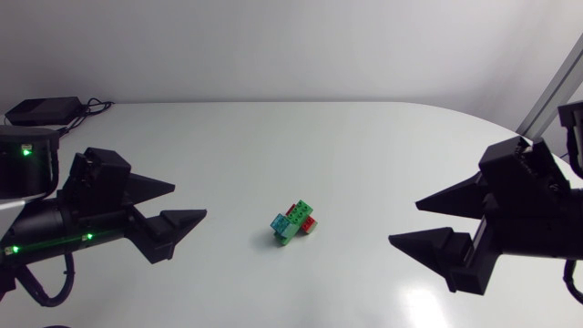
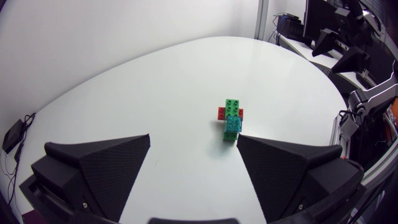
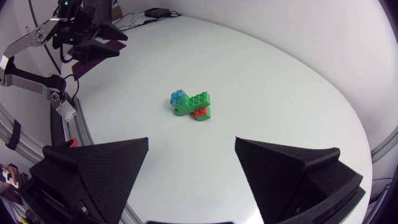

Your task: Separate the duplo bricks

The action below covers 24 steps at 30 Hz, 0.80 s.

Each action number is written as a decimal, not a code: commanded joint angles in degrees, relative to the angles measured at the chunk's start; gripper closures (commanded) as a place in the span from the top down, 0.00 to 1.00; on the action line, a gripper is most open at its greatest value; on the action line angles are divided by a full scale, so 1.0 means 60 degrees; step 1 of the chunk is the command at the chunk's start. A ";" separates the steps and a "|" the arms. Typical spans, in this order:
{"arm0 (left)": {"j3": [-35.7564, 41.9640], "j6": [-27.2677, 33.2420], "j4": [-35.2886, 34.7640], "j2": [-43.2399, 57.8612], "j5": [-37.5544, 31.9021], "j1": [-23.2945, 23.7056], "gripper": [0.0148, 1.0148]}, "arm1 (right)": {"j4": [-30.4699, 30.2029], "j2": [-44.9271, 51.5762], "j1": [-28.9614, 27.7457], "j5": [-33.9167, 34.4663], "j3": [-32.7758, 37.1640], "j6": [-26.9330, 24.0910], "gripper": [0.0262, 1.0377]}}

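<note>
The left hand (image 1: 189, 202) and right hand (image 1: 404, 222) are hovering wide open, either side of the brick cluster (image 1: 293, 223); each should be closing squarely on a different brick.

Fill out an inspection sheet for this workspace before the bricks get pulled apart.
Surface: white table, glossy.
Job's things: bricks, green, red and teal, joined in one clump mid-table, apart from both pincers.
Clutter: black box at the far left corner.
Pincers: left pincer open, holding nothing; right pincer open, holding nothing.
Cables: cables beside the black box.
Surroundings: metal frame upright, monitors and other equipment beyond the table.
</note>
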 commanded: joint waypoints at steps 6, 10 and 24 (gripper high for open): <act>-0.0197 0.0123 0.0132 0.0142 0.0077 0.0058 0.96 | 0.0041 0.0086 0.0061 0.0010 -0.0251 0.0144 0.96; -0.0182 0.0108 0.0132 0.0156 0.0077 0.0058 0.96 | 0.0041 0.0086 0.0061 0.0010 -0.0251 0.0144 0.96; 0.0286 0.0284 0.0132 0.1343 -0.0040 -0.0191 0.96 | 0.0670 0.0804 0.0017 0.0098 -0.0266 -0.0003 0.96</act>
